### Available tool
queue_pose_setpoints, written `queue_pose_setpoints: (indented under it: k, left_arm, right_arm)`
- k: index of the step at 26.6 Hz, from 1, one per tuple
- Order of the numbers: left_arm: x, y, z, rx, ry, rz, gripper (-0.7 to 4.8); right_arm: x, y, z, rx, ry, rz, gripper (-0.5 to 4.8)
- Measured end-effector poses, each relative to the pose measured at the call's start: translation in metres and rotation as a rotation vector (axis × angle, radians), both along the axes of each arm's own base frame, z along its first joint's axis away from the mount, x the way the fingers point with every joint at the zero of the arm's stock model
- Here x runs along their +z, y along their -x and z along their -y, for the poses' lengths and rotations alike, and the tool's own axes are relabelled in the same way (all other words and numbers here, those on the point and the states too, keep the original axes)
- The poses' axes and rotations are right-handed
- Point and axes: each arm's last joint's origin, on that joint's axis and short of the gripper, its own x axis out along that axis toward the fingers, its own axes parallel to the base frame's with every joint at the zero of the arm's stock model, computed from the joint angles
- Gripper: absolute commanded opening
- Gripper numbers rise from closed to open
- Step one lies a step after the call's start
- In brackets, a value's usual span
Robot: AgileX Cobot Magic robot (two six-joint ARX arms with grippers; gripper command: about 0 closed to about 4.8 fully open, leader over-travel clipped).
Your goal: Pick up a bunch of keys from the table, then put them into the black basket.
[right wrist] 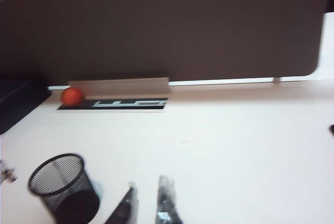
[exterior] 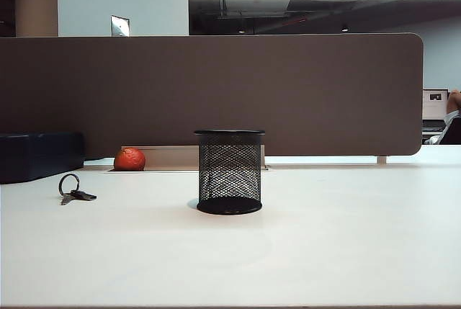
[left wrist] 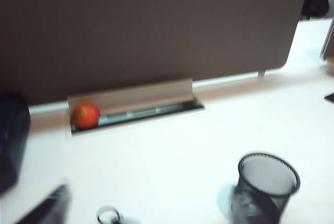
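The bunch of keys (exterior: 72, 190), a metal ring with dark keys, lies on the white table (exterior: 324, 244) at the left. The black basket (exterior: 230, 172), a wire-mesh cup, stands upright mid-table. Neither gripper shows in the exterior view. In the left wrist view my left gripper (left wrist: 148, 203) is open wide over the table. One dark finger (left wrist: 49, 208) shows beside the key ring (left wrist: 108, 215), and the basket (left wrist: 267, 182) is off to the other side. My right gripper (right wrist: 147, 183) is slightly open and empty, hovering high above the table. The keys (right wrist: 6, 174) barely show at the frame edge.
An orange-red round fruit (exterior: 130, 158) sits by the cable slot at the foot of the brown partition (exterior: 216, 93). A dark box (exterior: 39, 154) stands at the far left, behind the keys.
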Motion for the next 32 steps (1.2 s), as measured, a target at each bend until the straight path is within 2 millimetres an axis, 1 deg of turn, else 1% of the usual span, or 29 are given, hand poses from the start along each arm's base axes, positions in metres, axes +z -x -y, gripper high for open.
queue_pose_setpoints:
  k: [2,3,4,6,7,8,11,13,15,16,17,19,20,21,26,32]
  left_arm:
    - [0.006,-0.011,0.002,-0.011,-0.005,-0.066,4.09]
    - [0.009,-0.017,0.002,-0.015,-0.008,-0.089,4.17]
    - [0.012,-0.025,0.003,-0.021,-0.01,-0.12,4.39]
    - [0.015,-0.038,0.005,-0.035,-0.008,-0.175,4.74]
    - [0.014,-0.047,0.006,-0.042,-0.003,-0.215,4.75]
    - [0.012,-0.062,0.008,-0.051,0.025,-0.313,4.75]
    - [0.008,-0.087,0.012,-0.047,0.096,-0.452,4.75]
    - [0.003,-0.103,0.014,-0.055,0.147,-0.542,4.75]
    - [-0.006,-0.117,0.017,-0.078,0.191,-0.629,4.75]
    - [-0.012,-0.129,0.019,-0.097,0.215,-0.683,4.75]
    - [-0.017,-0.135,0.02,-0.102,0.228,-0.711,4.76]
    - [-0.032,-0.146,0.022,-0.091,0.255,-0.792,4.76]
    - [-0.039,-0.151,0.022,-0.085,0.263,-0.83,4.77]
    - [-0.049,-0.157,0.023,-0.077,0.273,-0.879,4.79]
    - [-0.076,-0.173,0.024,-0.058,0.274,-0.987,4.79]
    - [-0.1,-0.185,0.025,-0.041,0.27,-1.067,4.79]
  right_arm:
    - [0.0,-0.002,-0.001,0.03,-0.001,-0.012,0.88]
    - [0.001,-0.002,-0.001,0.038,-0.001,-0.013,1.17]
    - [0.001,-0.002,-0.002,0.05,-0.002,-0.014,1.51]
    - [0.001,-0.002,-0.002,0.057,-0.004,-0.015,1.97]
    - [0.001,-0.002,-0.002,0.057,-0.008,-0.015,2.38]
    - [0.0,-0.002,-0.002,0.057,-0.014,-0.019,2.52]
    - [0.001,-0.002,-0.002,0.06,-0.048,-0.029,2.95]
    - [0.001,-0.002,-0.002,0.066,-0.076,-0.037,3.01]
    - [0.001,-0.002,-0.003,0.084,-0.095,-0.046,3.3]
    - [0.001,-0.002,-0.003,0.107,-0.101,-0.05,3.41]
    - [0.0,-0.003,-0.004,0.122,-0.105,-0.057,3.57]
    - [0.0,-0.005,-0.004,0.138,-0.117,-0.075,4.17]
    - [-0.001,-0.006,-0.005,0.143,-0.129,-0.085,4.63]
    - [-0.001,-0.008,-0.005,0.15,-0.157,-0.102,4.74]
    - [-0.003,-0.015,-0.006,0.177,-0.187,-0.157,4.74]
    - [-0.006,-0.025,-0.008,0.223,-0.197,-0.211,4.74]
